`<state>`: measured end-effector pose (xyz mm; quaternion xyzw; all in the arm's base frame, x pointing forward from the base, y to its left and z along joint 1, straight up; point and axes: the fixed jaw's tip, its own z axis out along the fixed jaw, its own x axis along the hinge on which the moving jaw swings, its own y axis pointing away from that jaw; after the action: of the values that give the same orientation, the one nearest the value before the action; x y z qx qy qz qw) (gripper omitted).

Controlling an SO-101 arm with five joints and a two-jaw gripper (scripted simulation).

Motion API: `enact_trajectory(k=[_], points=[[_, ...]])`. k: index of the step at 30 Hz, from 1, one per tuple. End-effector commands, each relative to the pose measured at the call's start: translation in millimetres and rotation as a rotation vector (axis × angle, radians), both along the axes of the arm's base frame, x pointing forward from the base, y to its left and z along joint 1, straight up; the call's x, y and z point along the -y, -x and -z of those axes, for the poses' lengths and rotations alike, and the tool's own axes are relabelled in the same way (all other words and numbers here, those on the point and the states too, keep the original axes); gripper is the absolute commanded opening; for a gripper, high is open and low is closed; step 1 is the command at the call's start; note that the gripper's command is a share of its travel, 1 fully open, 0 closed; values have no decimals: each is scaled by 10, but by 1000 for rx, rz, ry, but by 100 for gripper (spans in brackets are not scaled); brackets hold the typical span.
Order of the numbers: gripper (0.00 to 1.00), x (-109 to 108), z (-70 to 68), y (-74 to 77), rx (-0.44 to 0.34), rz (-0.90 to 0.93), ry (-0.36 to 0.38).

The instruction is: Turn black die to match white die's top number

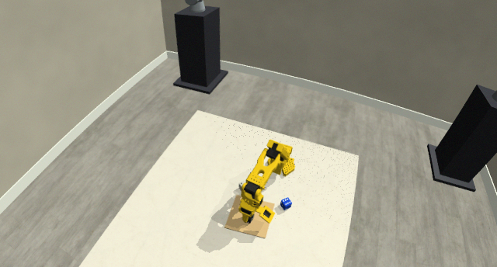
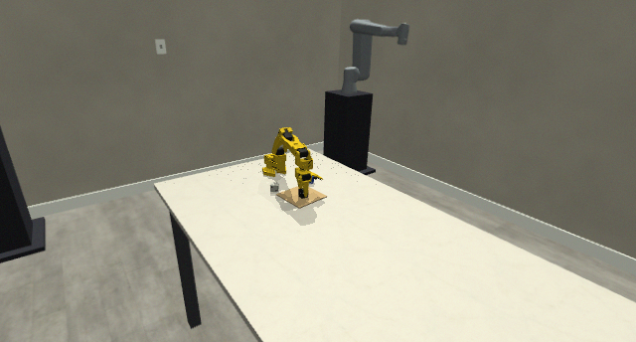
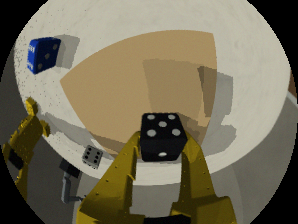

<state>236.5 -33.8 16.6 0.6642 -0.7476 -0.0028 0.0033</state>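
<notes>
The black die point(image 3: 162, 124) is between the fingertips in the wrist view. It shows five pips on its large face and one on the narrow face below. My gripper point(image 1: 248, 220) point(image 2: 302, 193) point(image 3: 163, 140) is shut on it, one finger at each side, over the tan mat point(image 1: 261, 232) point(image 2: 319, 196) point(image 3: 115, 70). Whether the die touches the mat is hard to tell. The white die point(image 2: 274, 187) point(image 3: 92, 156) stands off the mat and shows six pips to the wrist camera. The blue die point(image 1: 286, 203) point(image 3: 44, 55) is off the mat on the other side.
The cream table point(image 1: 171, 193) point(image 2: 397, 262) lies around the mat. The arm's yellow base point(image 1: 280, 162) point(image 2: 274, 164) stands behind the mat, near the table's far edge. Dark pedestals point(image 1: 196, 50) point(image 2: 348, 128) stand on the floor beyond the table.
</notes>
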Motion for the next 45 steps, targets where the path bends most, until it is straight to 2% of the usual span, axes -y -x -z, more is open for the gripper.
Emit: enact_trajectory(k=[1,8,18,27,31,37,39,45], points=[[16,24,-190,-141,97,-1,12],[15,24,-190,-141,97,-1,12],[0,24,-190,-141,97,-1,12],[0,24,-207,-141,99,-1,13],[0,24,-271,-140,106,-1,14],[0,23,-439,-126,124,-1,16],[0,23,-439,-126,124,-1,16],[0,19,-604,-98,142,-1,19]])
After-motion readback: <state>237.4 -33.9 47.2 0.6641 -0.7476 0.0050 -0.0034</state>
